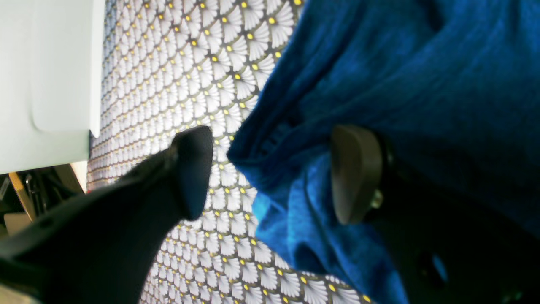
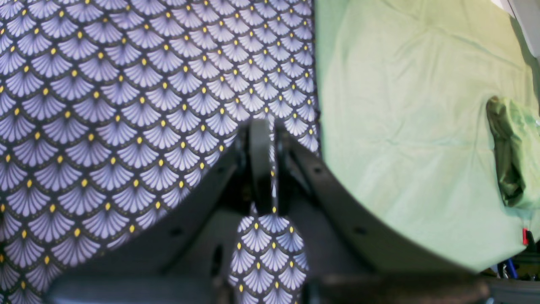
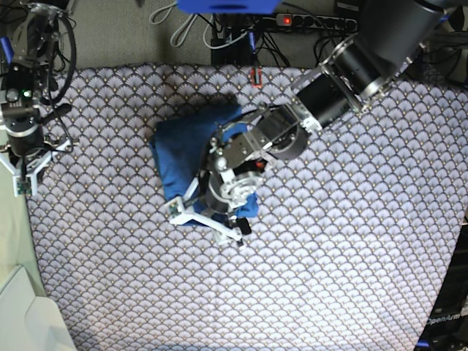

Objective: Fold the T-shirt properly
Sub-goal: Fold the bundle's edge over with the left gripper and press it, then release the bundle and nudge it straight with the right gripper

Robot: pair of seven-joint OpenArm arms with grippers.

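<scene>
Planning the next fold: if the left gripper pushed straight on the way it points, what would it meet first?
Probably the folded medium-blue knit T-shirt: the open left gripper already has one finger over its edge.

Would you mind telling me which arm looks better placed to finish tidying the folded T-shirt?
Probably the left. Its gripper hangs open right over the T-shirt, one finger against the blue cloth. The right gripper is shut, far off near the table cover's edge, away from the shirt.

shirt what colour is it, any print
Plain medium blue, no print. The shirt shows best in the left wrist view.
</scene>
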